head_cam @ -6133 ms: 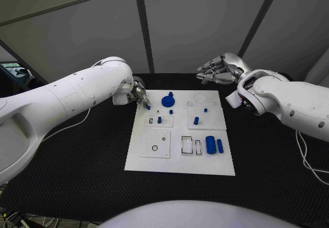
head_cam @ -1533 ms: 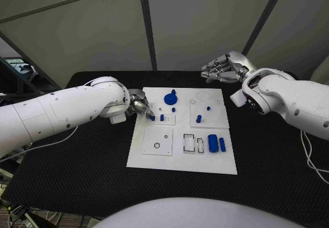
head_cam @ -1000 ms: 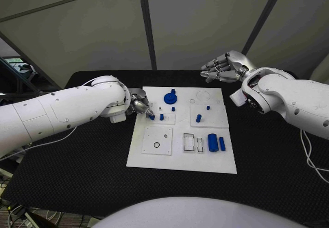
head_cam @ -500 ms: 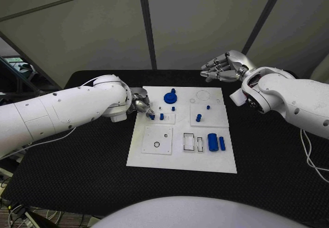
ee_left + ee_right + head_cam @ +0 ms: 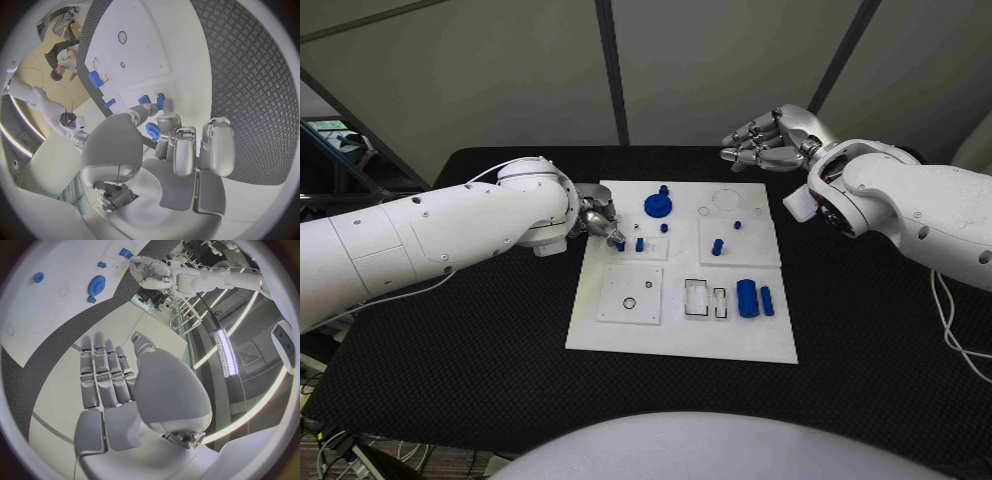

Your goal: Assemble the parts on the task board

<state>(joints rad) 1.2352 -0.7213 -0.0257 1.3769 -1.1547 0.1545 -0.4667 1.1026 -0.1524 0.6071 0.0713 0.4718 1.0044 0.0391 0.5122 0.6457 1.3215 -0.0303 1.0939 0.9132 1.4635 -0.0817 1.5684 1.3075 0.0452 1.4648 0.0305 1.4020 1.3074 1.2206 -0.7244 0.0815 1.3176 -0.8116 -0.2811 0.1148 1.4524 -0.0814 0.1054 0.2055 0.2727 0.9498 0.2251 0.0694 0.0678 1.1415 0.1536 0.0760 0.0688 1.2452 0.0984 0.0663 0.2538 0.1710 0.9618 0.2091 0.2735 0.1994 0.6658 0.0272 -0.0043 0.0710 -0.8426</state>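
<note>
The white task board [image 5: 682,335] lies mid-table. My left hand [image 5: 597,221] is at its left edge and pinches a small blue peg [image 5: 619,244] over the small left plate, close beside a standing peg [image 5: 639,243]. In the left wrist view the fingertips [image 5: 167,120] hold the peg [image 5: 160,101] just above the board [image 5: 144,45]. A blue gear [image 5: 656,209] sits at the board's back. Two blue cylinders [image 5: 746,299] lie at the right. My right hand [image 5: 766,146] hangs raised beyond the board's back right corner and holds nothing; in its wrist view the fingers [image 5: 106,375] stretch out.
More small blue pegs [image 5: 715,248] stand on the right plate. Rectangular slots [image 5: 695,298] and a plate with a small ring [image 5: 629,303] lie toward the near side. Black matting [image 5: 459,350] surrounds the board. The right wrist view shows the gear [image 5: 96,285] far below.
Since six seconds ago my left hand has brought the peg from the board's back left toward me, to the small left plate. In the last second it barely moved. The right hand stays put.
</note>
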